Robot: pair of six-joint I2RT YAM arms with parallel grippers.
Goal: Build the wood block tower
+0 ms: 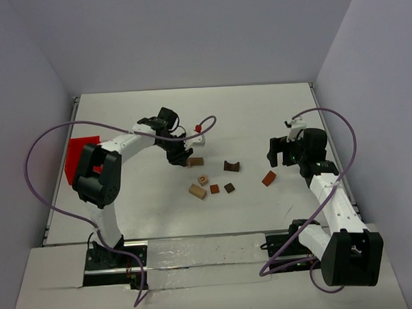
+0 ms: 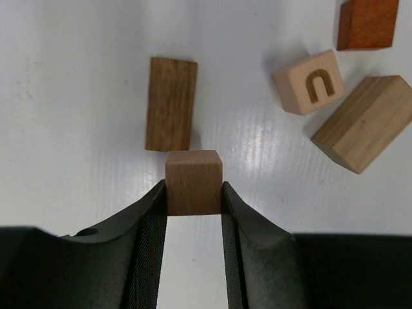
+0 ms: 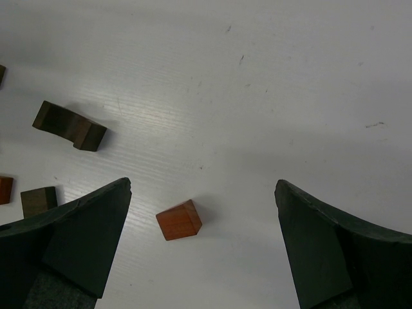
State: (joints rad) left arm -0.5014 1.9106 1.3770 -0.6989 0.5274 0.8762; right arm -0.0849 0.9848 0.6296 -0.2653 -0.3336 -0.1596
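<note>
In the left wrist view my left gripper point(image 2: 193, 190) is shut on a light tan cube point(image 2: 193, 182), just short of one end of a flat brown block point(image 2: 170, 103). Off to the side lie a tan cube with a carved U point(image 2: 308, 82), a longer tan block point(image 2: 364, 122) and a reddish-brown block point(image 2: 367, 22). The right gripper point(image 3: 203, 188) hangs open above a reddish-brown cube point(image 3: 179, 219), which lies nearer its left finger and touches neither. From above, the left gripper point(image 1: 181, 155) is at the flat brown block point(image 1: 195, 162) and the right gripper point(image 1: 280, 151) is near the reddish cube point(image 1: 268, 178).
A dark brown arch block point(image 1: 231, 166) and a dark brown cube point(image 1: 229, 188) lie mid-table, with a small reddish block point(image 1: 214, 189) between the loose pieces. A red bin point(image 1: 79, 156) sits at the table's left edge. Purple cables loop from both arms.
</note>
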